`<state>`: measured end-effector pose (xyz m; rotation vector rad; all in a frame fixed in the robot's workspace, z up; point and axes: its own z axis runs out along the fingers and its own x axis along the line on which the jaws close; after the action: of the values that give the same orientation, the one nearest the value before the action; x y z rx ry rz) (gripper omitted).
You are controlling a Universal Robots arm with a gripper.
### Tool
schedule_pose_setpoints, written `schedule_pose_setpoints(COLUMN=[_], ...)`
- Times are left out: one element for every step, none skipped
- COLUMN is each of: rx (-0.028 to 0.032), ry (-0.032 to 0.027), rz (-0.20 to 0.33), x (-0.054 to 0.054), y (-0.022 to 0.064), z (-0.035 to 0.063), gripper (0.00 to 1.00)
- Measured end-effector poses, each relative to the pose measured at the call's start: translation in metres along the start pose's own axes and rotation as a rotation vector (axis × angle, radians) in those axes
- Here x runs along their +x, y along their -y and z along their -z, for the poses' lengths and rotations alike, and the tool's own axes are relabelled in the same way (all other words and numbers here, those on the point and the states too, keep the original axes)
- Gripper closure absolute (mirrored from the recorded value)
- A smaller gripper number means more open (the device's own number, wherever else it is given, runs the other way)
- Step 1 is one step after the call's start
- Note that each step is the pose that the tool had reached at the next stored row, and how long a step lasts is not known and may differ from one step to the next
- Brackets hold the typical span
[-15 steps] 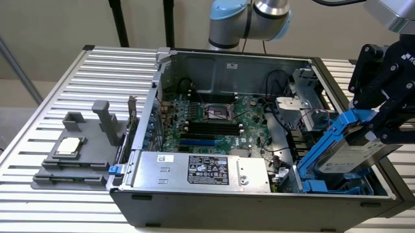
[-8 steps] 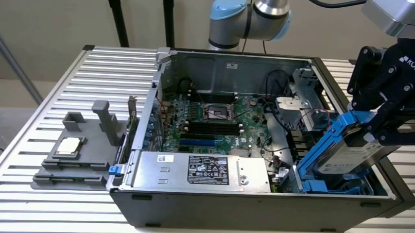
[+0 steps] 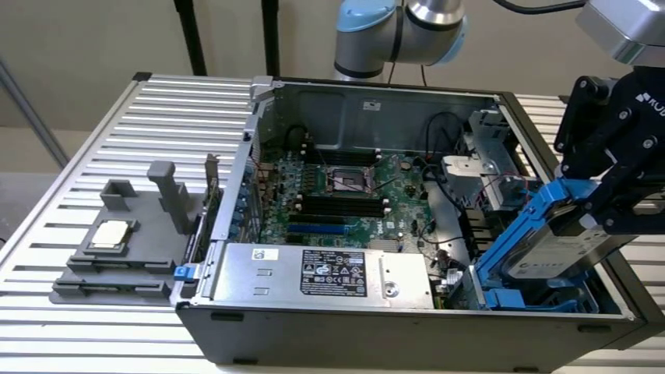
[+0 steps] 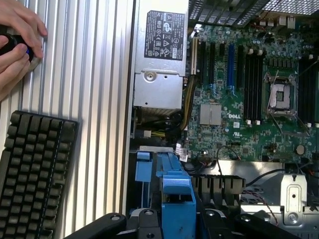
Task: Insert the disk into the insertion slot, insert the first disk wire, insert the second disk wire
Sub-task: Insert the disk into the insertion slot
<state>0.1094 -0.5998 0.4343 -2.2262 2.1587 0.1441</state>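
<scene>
**Disk Insertion: Status at Bay Entry**

The gripper (image 3: 608, 206) was pinching the disk (image 3: 561, 253) by its blue plastic frame, the jaws pressed against the frame's sides. The disk hung tilted above the corner of the computer case (image 3: 416, 331) on the exterior view's right. Its labelled face was turned outward and its lower end sat at the mouth of the insertion slot (image 3: 519, 300).

Progress, as judged:
- Disk insertion was under way but not complete. The disk was neither level with the blue rails nor seated in them.
- Neither disk wire appeared to be connected, since the disk was not yet home.

Surroundings and obstructions:
- The power-supply box (image 3: 311, 273) lay just beside the slot, along the case's near wall.
- Loose cables (image 3: 447, 156) ran between the green board (image 3: 359, 206) and the bay, near the insertion path.
- A grey fixture (image 3: 114, 249) stood well apart on the slatted table (image 3: 93, 140).
- In the wrist view, a person's hand (image 4: 19, 22) and a black keyboard (image 4: 35, 174) rested on the table outside the case.
</scene>
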Motion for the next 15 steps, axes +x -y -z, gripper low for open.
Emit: schedule_pose_setpoints(rx=[0.0000,0.0000,0.0000,0.0000,0.0000,0.0000,0.0000,0.0000,0.0000,-0.0001,0.0000,-0.0001,-0.0001,-0.0001,-0.0001], ry=[0.0002,0.0004,0.0005,0.0005,0.0004,0.0005,0.0005,0.0005,0.0007,0.0006,0.0008,0.0008,0.0009,0.0010,0.0011], rz=[0.000,0.000,0.000,0.000,0.000,0.000,0.000,0.000,0.001,0.001,0.001,0.001,0.001,0.001,0.001], x=[0.0000,0.0000,0.0001,0.0001,0.0001,0.0002,0.0002,0.0003,0.0004,0.0004,0.0005,0.0005,0.0006,0.0006,0.0007], y=[0.0000,0.0000,0.0000,0.0000,0.0001,0.0001,0.0001,0.0001,0.0001,0.0001,0.0002,0.0002,0.0002,0.0002,0.0003], z=[-0.0002,-0.0005,-0.0009,-0.0012,-0.0015,-0.0019,-0.0024,-0.0029,-0.0035,-0.0041,-0.0047,-0.0053,-0.0060,-0.0067,-0.0073], gripper=[0.68,0.68,0.68,0.68,0.68,0.68,0.68,0.68,0.68,0.68,0.68,0.68,0.68,0.68,0.68])
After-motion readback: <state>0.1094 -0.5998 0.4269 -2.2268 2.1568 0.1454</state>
